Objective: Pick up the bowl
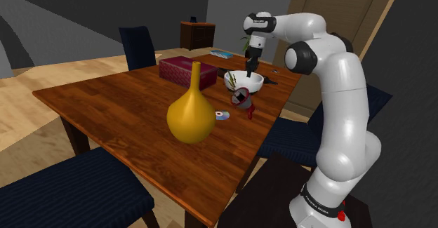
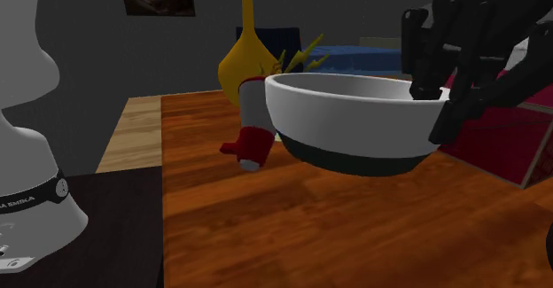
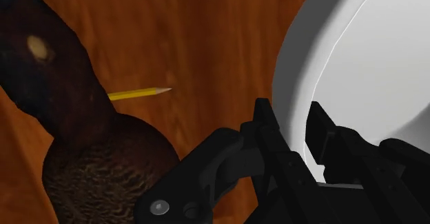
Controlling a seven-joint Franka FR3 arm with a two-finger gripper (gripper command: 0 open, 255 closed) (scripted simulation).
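Bowl (image 2: 350,127) rim between fingers of tool (image 2: 433,109), gripper low above table (image 1: 105,97)

The bowl (image 2: 354,109) is white with a near-black band round its base. The vase (image 1: 190,114) is mustard yellow, the table (image 1: 105,100) reddish-brown wood grain, the box (image 1: 184,72) maroon (faintly patterned), the chair (image 1: 77,188) navy with fine stripes, and the gripper (image 2: 436,111) black.

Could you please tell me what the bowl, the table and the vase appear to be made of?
The bowl: smooth white, dark base band, likely glazed ceramic, possibly plastic. The table: reddish-brown wood, visible grain, soft sheen. The vase: smooth glossy yellow; ceramic or glass, unclear.
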